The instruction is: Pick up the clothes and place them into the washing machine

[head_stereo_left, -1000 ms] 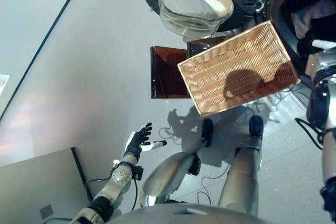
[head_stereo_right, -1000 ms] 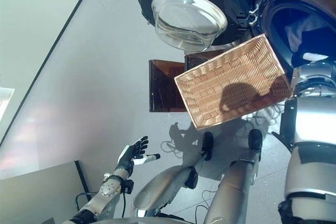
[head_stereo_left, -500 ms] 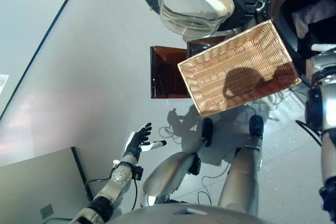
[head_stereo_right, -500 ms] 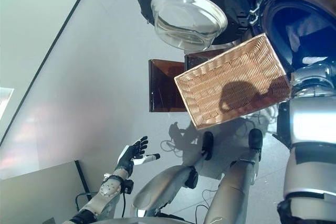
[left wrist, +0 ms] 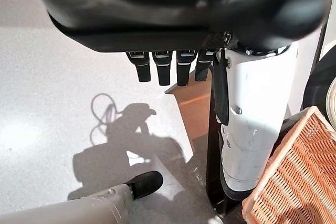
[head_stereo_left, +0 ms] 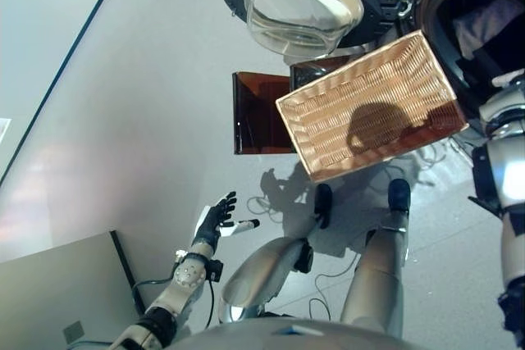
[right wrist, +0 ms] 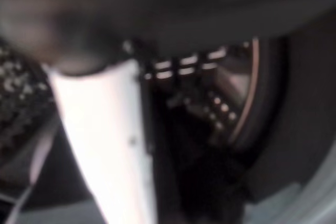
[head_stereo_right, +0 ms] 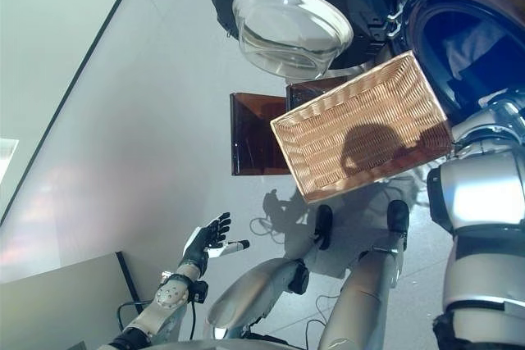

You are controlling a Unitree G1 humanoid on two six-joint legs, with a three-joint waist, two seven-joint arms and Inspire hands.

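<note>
The shallow wicker basket (head_stereo_left: 328, 120) lies empty on the low dark brown box (head_stereo_left: 258, 112). Beside it the washing machine's drum (head_stereo_right: 447, 18) stands open, with pale and dark clothes (head_stereo_right: 480, 43) inside. My right arm reaches over the basket's far end to the drum mouth. My right hand (head_stereo_left: 507, 79) is at the drum's rim, and in the right wrist view its white thumb (right wrist: 100, 129) and straight fingers (right wrist: 178, 66) hold nothing. My left hand (head_stereo_left: 215, 220) hangs open and empty at the lower left, away from the basket, fingers (left wrist: 163, 69) straight.
The machine's round door (head_stereo_left: 303, 2) with its glass bowl stands swung open above the box, left of the drum. A grey panel (head_stereo_left: 57, 293) stands at the lower left by my left arm. Pale floor spreads to the left.
My right arm has drawn back a little from the drum mouth. The basket, the box and my left hand have stayed put.
</note>
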